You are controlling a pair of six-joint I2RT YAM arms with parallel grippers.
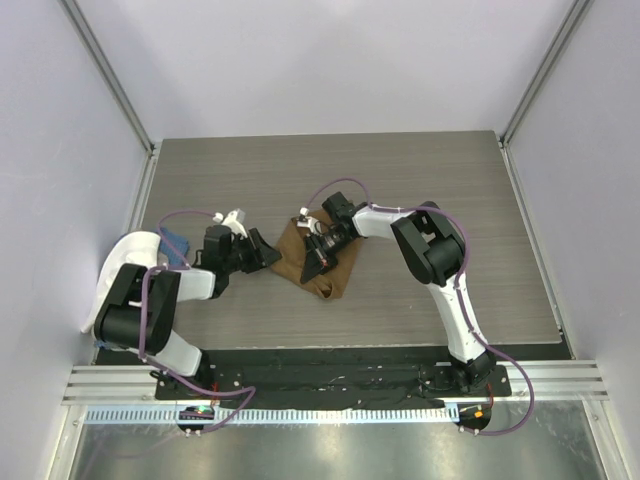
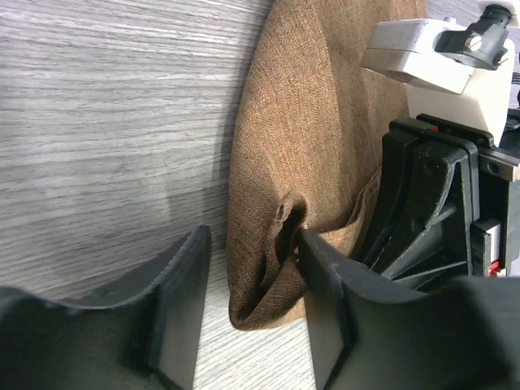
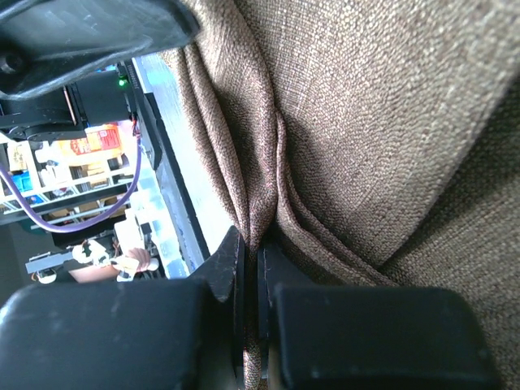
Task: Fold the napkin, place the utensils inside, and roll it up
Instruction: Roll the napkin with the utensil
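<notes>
tan-brown woven cloth, the napkin, is lying bunched and loosely folded on the grey wood-grain table. the right gripper is sitting on top of the napkin, pointing down into it. in the right wrist view the napkin is running in ridges straight into the right gripper. its two black fingers are pressing together on a pleat of the fabric, so that only a thin sliver of cloth is showing between them.

the left gripper is resting at the napkin's left edge, low over the table. in the left wrist view the left gripper is standing about half apart. one finger is touching the rounded, folded corner of the napkin, while the other finger is standing clear of the cloth over bare table. the corner is lying partly in the gap between them but nothing is clamping it. past that corner, the right gripper's black and white body is bearing down on the napkin.

well to the left of the napkin, beyond the left arm, a blue cloth is lying against a white cloth.
</notes>
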